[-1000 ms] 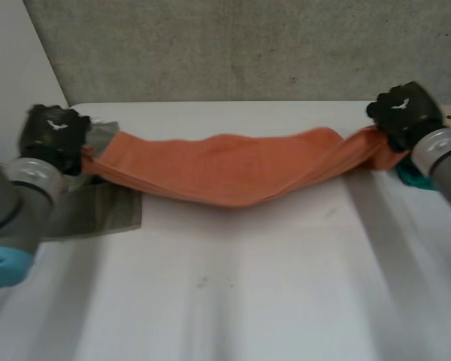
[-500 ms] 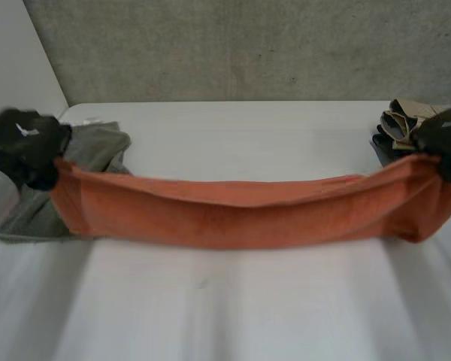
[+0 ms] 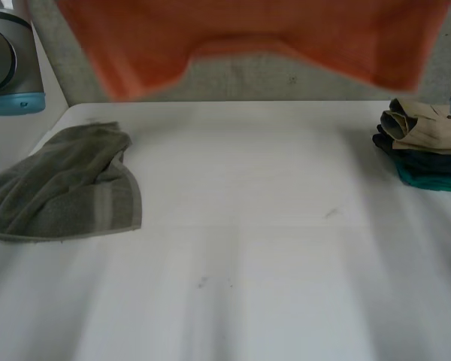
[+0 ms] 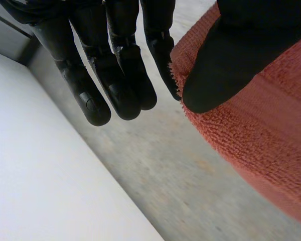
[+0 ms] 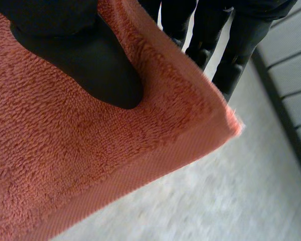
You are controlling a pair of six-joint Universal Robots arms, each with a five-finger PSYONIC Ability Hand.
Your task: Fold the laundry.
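Note:
An orange towel [image 3: 248,30] hangs spread out high above the white table [image 3: 248,271], its lower edge sagging unevenly. In the left wrist view my left hand [image 4: 231,55] pinches the orange towel [image 4: 261,135] at its edge between the thumb and the fingers [image 4: 120,75]. My right hand [image 5: 80,50] shows in the right wrist view, its thumb pressed on the face of the orange towel [image 5: 90,160] near a corner and its fingers behind the cloth. My left arm [image 3: 7,60] rises beside the towel's left end.
A crumpled grey-green towel [image 3: 68,188] lies on the table's left side. A stack of folded clothes [image 3: 425,143], beige over dark and teal, sits at the right edge. A grey wall stands behind the table.
Both hands have lifted the orange towel from just above the table to high up, out past the head view's upper edge. It now hangs flat instead of bunched.

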